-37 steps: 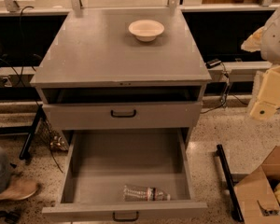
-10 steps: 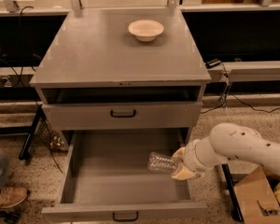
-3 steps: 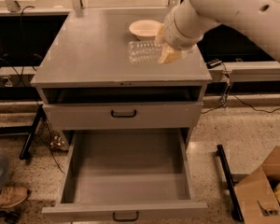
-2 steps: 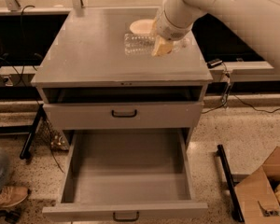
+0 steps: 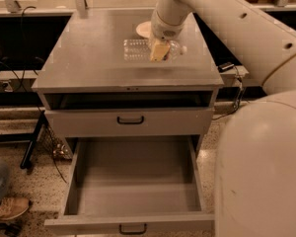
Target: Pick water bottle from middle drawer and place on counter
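The gripper (image 5: 159, 51) is down over the middle of the table (image 5: 89, 58), the flat grey top of the drawer cabinet. Its cream jaws are clamped across the water bottle (image 5: 135, 50). The bottle lies on its side, pointing left to right, and sticks out of the jaws on both sides, more to the left. From here I cannot tell whether it touches the top or hangs just above it. Just behind the gripper sits the cream bowl (image 5: 143, 29), mostly hidden by the white arm (image 5: 246, 28), so I cannot see its inside. Below, the middle drawer (image 5: 133, 181) is pulled wide open, showing its grey floor. The drawer above it (image 5: 89, 122) is shut.
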Tool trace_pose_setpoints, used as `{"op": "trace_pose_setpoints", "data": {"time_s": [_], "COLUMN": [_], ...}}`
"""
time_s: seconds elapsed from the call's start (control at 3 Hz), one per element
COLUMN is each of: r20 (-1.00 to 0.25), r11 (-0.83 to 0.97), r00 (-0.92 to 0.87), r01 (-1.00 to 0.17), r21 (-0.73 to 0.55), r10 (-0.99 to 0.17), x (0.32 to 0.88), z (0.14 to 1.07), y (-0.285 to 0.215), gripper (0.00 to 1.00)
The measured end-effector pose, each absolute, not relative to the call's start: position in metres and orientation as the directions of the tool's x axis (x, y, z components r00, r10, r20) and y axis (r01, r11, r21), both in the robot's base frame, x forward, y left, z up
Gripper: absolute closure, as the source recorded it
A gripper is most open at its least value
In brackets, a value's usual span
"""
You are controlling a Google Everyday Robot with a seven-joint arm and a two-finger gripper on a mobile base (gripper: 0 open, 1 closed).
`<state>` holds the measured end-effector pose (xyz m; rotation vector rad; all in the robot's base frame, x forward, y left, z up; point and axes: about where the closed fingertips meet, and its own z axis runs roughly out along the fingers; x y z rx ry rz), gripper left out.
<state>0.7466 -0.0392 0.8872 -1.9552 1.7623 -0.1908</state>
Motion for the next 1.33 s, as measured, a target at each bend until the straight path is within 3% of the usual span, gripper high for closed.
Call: {"op": "trace_pose_setpoints", "data": {"time_s": [0.67, 1.33], "r20": [-0.248, -0.259], "r11": [-0.085, -0.102], "r00": [0.170, 0.179], "r01": [-0.944, -0.953], "r21": [-0.318, -0.284], "r10": [-0.954, -0.949], "x": [0.756, 0.761], "z": [0.859, 0.857], "y": [-0.022, -0.017], "gripper": [0.57, 0.11]}}
